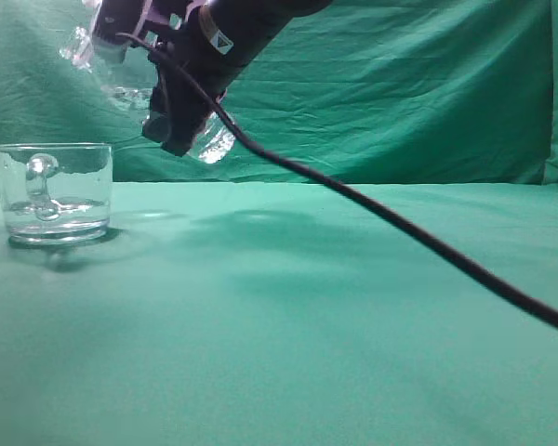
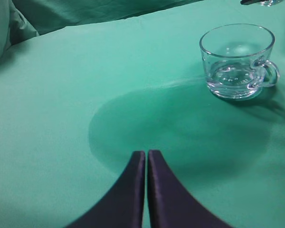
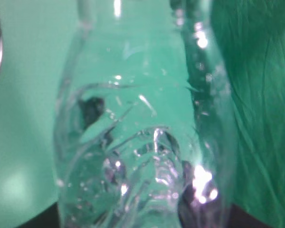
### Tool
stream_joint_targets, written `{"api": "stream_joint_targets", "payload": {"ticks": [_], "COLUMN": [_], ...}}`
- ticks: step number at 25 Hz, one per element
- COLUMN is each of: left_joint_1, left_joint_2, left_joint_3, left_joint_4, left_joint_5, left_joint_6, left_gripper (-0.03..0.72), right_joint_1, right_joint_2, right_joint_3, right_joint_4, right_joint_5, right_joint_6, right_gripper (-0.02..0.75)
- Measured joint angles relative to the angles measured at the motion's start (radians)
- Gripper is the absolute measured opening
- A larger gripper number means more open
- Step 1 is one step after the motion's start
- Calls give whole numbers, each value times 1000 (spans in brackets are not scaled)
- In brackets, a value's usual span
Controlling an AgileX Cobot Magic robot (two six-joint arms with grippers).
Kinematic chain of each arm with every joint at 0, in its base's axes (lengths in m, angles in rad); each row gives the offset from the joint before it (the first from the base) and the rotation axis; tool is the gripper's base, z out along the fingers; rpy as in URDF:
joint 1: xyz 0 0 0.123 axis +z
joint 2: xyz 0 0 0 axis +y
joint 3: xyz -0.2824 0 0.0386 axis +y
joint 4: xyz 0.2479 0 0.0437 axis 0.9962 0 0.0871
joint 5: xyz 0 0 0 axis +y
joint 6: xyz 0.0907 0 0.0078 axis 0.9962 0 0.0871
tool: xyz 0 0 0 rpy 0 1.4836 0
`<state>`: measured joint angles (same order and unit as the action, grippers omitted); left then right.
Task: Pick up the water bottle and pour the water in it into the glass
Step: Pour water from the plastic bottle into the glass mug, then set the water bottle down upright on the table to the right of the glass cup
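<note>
Right gripper (image 1: 181,116) clamps the tilted water bottle (image 1: 121,79) above the glass (image 1: 54,192); neck apparently over rim. Tip gradually.

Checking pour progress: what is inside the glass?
The glass holds a shallow layer of clear water at its bottom; the rest is empty. No stream is visibly entering it.

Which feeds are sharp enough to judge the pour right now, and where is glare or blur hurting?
Left wrist view: sharp, glass clear. Exterior view: soft, water bottle mostly hidden behind the right gripper. Right wrist view: bottle fills the frame, blurred, with white glare spots.
</note>
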<state>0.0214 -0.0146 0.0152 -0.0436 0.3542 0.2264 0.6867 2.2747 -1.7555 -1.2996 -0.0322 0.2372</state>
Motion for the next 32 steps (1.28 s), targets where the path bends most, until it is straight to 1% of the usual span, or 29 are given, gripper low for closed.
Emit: {"api": "stream_joint_targets", "payload": {"ticks": [3, 5, 10, 14, 17, 22, 25, 27, 30, 32], "left_joint_1": [0, 0, 0, 0, 0, 0, 0, 0, 0, 0], "left_joint_2": [0, 0, 0, 0, 0, 0, 0, 0, 0, 0], "left_joint_3": [0, 0, 0, 0, 0, 0, 0, 0, 0, 0], "left_joint_4": [0, 0, 0, 0, 0, 0, 0, 0, 0, 0], "left_joint_5": [0, 0, 0, 0, 0, 0, 0, 0, 0, 0], "left_joint_6": [0, 0, 0, 0, 0, 0, 0, 0, 0, 0], "left_gripper": [0, 0, 0, 0, 0, 0, 0, 0, 0, 0], "right_joint_1": [0, 0, 0, -2, -2, -5, -26, -51, -109, -165], "right_joint_2": [0, 0, -37, -109, -178, -319, -415, -477, -566, -624], "right_joint_3": [0, 0, 0, 16, 85, 267, 387, 455, 555, 623], "right_joint_4": [0, 0, 7, 23, 44, 62, 62, 60, 51, 44], "right_joint_5": [4, 27, 165, 247, 257, 235, 145, 59, -58, -135], "right_joint_6": [216, 321, 652, 849, 900, 911, 913, 915, 924, 925], "right_gripper": [289, 289, 289, 289, 289, 289, 289, 289, 289, 289]}}
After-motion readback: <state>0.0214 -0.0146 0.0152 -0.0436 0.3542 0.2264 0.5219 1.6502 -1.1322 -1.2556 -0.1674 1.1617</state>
